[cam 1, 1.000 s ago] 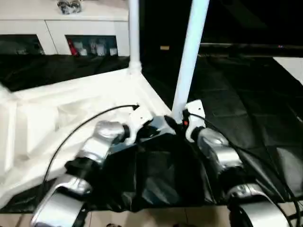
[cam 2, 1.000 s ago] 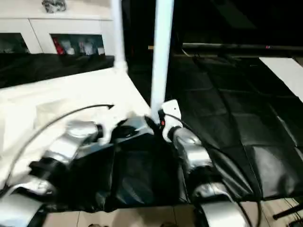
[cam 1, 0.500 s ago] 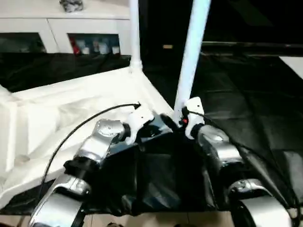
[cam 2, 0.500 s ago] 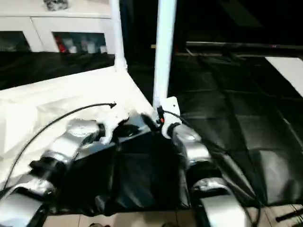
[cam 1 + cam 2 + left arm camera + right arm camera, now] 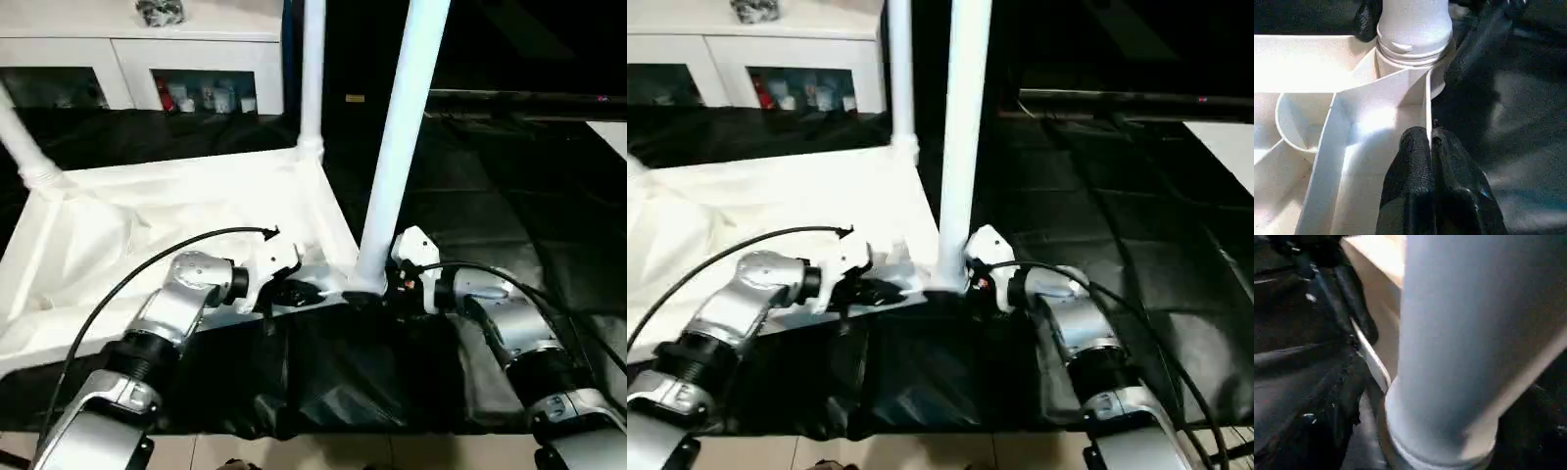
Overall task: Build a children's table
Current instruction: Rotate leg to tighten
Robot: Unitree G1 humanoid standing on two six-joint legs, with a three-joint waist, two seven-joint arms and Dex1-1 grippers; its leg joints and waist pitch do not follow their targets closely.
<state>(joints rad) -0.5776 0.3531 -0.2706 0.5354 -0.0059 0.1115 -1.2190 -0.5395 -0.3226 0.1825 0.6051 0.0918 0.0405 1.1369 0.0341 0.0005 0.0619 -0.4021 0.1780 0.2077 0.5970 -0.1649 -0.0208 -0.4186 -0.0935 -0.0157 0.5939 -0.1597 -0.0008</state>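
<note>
Judging from the legs, we are well past halfway: the small white plastic children's table (image 5: 186,220) lies upside down on the black sheeting (image 5: 509,186) covering the work table. Three round tapered legs stand in corner sockets: the near leg (image 5: 397,147), a far one (image 5: 312,78) and one at the left (image 5: 24,147). We cannot see the fourth corner. Our left gripper (image 5: 1431,161) is pinched shut on the tabletop's thin edge wall beside the near socket. Our right gripper (image 5: 377,294) sits at the near leg's base; whether it grips, we cannot tell. Behind stands a white cabinet (image 5: 147,59) with glass doors.
</note>
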